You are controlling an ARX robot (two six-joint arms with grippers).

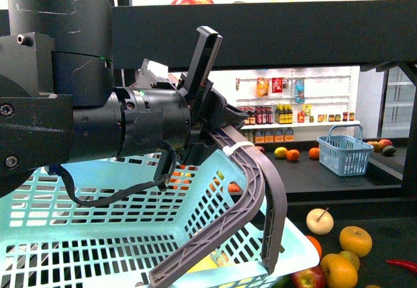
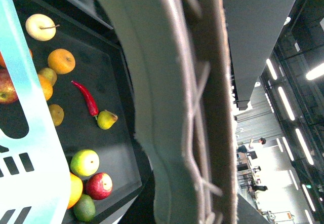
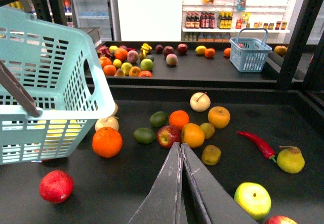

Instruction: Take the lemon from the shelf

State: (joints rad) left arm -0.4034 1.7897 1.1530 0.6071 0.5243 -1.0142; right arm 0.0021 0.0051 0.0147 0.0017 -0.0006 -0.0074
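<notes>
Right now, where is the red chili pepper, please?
In the front view the red chili pepper lies at the far right of the black tray, right of the orange-yellow fruit.

The black shelf tray (image 3: 152, 183) carried loose fruit: an orange (image 3: 107, 142) beside the light-blue basket (image 3: 50, 82), a red pomegranate-like fruit (image 3: 55, 186) nearer, a red apple (image 3: 169, 136) among citrus mid-tray, and a red chili (image 3: 258, 143) just beside a pear (image 3: 290, 159).
</notes>
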